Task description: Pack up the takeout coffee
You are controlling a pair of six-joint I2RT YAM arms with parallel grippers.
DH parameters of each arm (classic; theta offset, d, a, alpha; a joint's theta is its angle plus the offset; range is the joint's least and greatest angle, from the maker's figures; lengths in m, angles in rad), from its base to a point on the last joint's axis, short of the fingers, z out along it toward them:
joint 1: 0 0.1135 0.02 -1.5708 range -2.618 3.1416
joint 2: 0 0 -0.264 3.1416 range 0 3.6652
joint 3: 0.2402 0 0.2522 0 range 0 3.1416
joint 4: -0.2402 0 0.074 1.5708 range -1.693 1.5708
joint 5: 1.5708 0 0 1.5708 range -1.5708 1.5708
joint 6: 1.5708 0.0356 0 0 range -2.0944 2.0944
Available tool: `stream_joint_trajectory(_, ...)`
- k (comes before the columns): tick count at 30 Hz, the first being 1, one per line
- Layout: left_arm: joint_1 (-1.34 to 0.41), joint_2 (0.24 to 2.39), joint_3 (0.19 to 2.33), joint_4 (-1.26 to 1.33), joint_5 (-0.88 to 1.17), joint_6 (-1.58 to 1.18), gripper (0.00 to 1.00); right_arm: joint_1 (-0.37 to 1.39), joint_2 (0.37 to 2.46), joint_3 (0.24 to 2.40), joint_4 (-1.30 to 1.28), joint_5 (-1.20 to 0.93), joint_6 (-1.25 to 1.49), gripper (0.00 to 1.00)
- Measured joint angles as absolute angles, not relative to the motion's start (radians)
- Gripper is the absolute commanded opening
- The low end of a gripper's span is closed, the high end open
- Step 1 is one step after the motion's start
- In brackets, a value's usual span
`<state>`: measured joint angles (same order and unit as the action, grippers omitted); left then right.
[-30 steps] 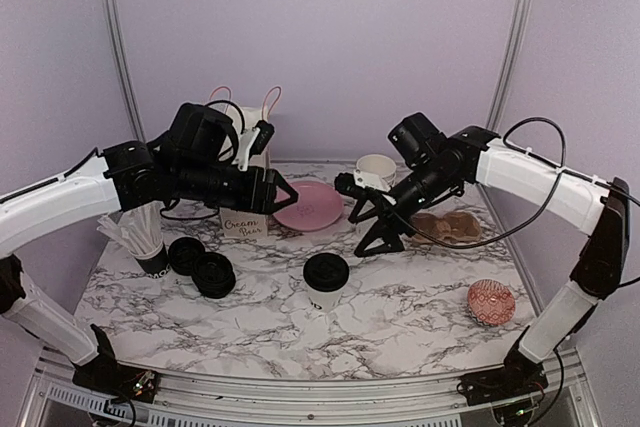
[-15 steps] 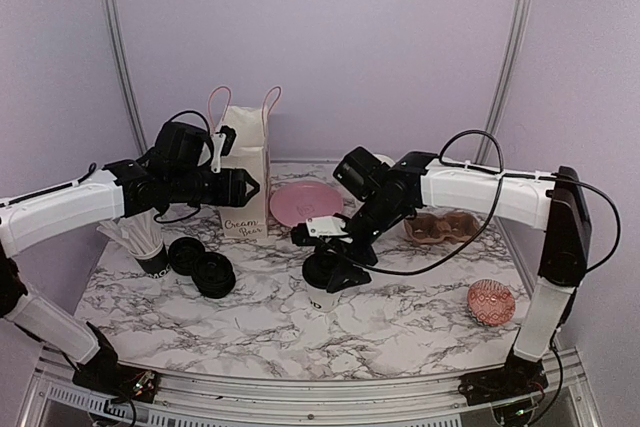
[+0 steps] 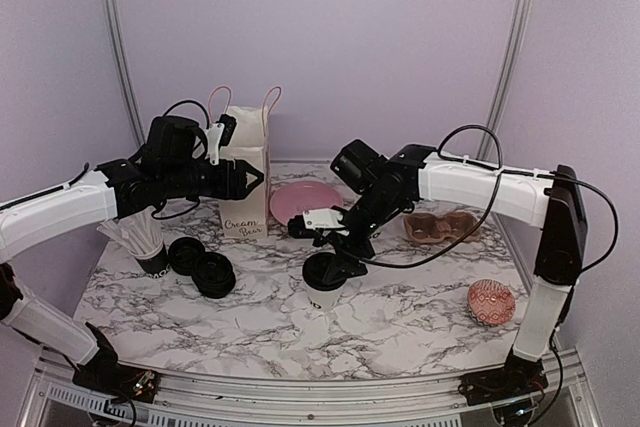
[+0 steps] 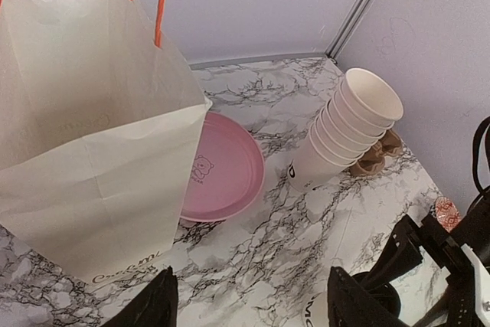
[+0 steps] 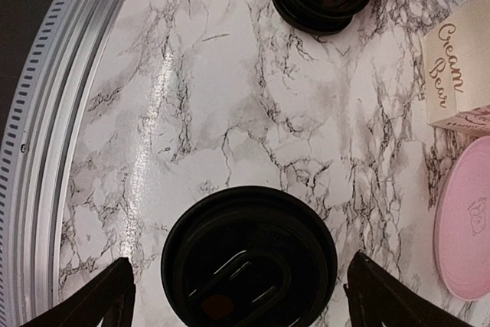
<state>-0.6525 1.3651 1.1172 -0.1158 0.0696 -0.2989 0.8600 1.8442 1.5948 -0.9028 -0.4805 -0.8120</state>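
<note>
Takeout coffee (image 3: 325, 285) stands under the spread right claw (image 3: 338, 262), near pink plate (image 3: 300, 205) and loose lids (image 3: 213, 274); left claw (image 4: 256, 308), spread, faces bag (image 3: 245, 222).

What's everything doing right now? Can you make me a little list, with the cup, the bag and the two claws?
bag: upright, back left
cup: lidded, standing mid-table, outside the bag
right gripper: open, over the cup, a finger on each side of its lid
left gripper: open, facing the bag, holding nothing
lids: spare ones, stacked at the left
plate: pink, beside the bag
</note>
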Motion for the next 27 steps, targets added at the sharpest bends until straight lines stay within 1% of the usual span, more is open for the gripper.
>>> stream_joint_trajectory(5, -0.653, 1.365, 1.117, -0.116, 0.079, -0.296, 0.67, 0.860, 1.870, 1.595, -0.910, -0.459, -0.803, 0.90)
stream_joint_trajectory(11, -0.652, 1.365, 1.117, -0.116, 0.086, -0.291, 0.66, 0.860, 1.896, 1.599, -0.911, -0.448, -0.789, 0.79)
stream_joint_trajectory(16, -0.651, 1.365, 1.117, -0.116, 0.089, -0.287, 0.66, 0.860, 1.896, 1.600, -0.914, -0.438, -0.778, 0.72)
stream_joint_trajectory(22, -0.647, 1.365, 1.117, -0.116, 0.089, -0.284, 0.66, 0.860, 1.884, 1.599, -0.921, -0.418, -0.756, 0.71)
stream_joint_trajectory(27, -0.643, 1.365, 1.117, -0.116, 0.094, -0.282, 0.66, 0.836, 1.804, 1.573, -0.935, -0.407, -0.731, 0.71)
